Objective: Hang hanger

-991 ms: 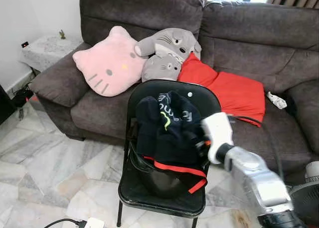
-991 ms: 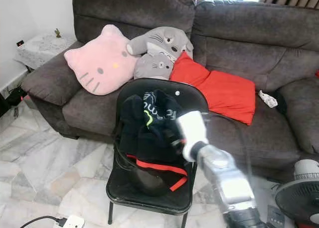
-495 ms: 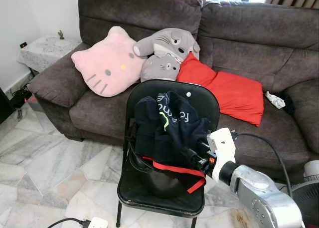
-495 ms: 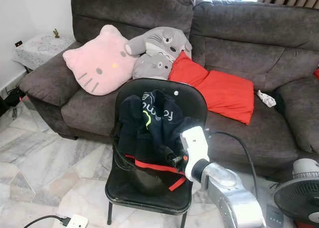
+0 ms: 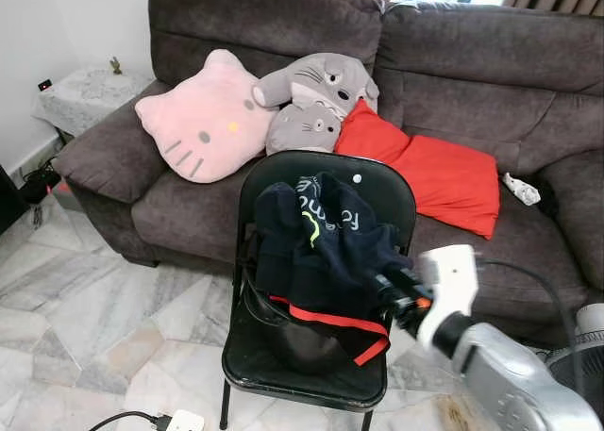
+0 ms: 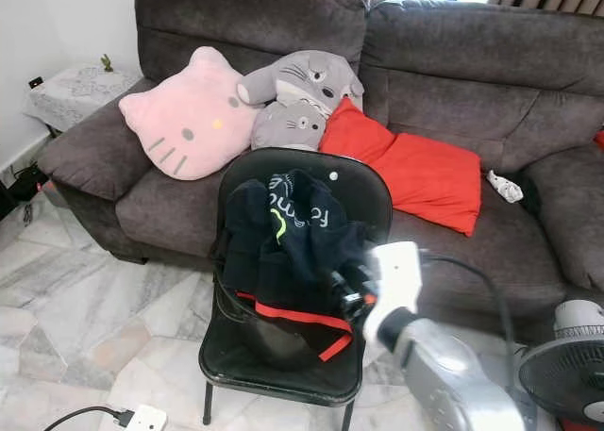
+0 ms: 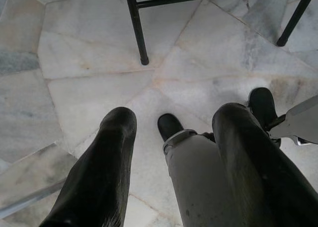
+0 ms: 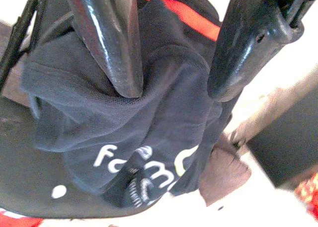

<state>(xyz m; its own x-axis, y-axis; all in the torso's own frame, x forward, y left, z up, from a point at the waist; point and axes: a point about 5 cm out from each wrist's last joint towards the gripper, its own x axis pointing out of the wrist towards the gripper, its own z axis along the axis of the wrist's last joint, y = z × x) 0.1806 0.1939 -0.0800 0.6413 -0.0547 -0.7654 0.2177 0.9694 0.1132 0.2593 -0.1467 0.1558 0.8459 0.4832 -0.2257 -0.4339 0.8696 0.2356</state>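
Hanger itself can't be picked out; presumably buried in the dark garment [image 5: 321,247] heaped on the black folding chair [image 5: 377,181], mid-scene. Near: left end effector [image 7: 169,157] idle, spread, pointing at the marble floor [image 7: 89,88]. Right end effector [image 5: 389,288] has pulled back to the right and slightly toward the camera over the last half second, now at the garment's right edge. Its fingers [image 8: 112,43] are spread, fabric bulging between them, nothing pinched. Reads as regrasp, hang not started. Far: sofa [image 5: 491,63] with cushions.
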